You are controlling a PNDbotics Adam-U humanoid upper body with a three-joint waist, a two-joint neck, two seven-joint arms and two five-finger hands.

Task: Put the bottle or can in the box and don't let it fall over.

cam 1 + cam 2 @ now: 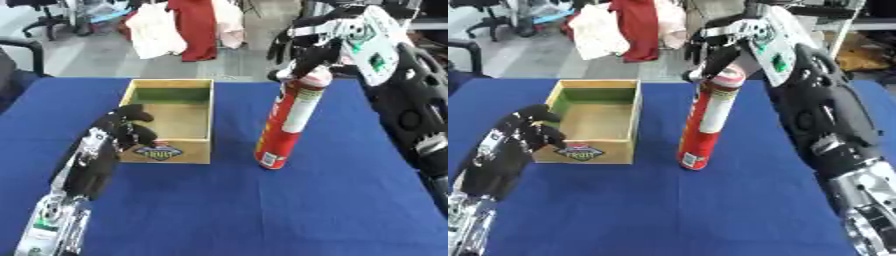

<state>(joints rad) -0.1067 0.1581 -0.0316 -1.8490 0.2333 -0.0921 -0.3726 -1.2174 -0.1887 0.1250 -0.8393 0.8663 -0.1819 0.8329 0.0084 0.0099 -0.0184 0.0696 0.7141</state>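
A tall red can point(289, 120) with a white top stands slightly tilted on the blue table point(262, 210), just right of the wooden box point(171, 120). My right hand point(311, 42) comes down from the upper right and its fingers curl round the can's top. The box is open-topped, with a green far wall and a label on its front, and nothing shows inside it. My left hand point(118, 132) rests at the box's front left corner, fingers curled, holding nothing.
The blue cloth covers the whole table. Beyond the far edge, clothes point(188, 27) hang on a rack and a chair point(26, 50) stands at the far left. My right arm point(411, 110) fills the right side.
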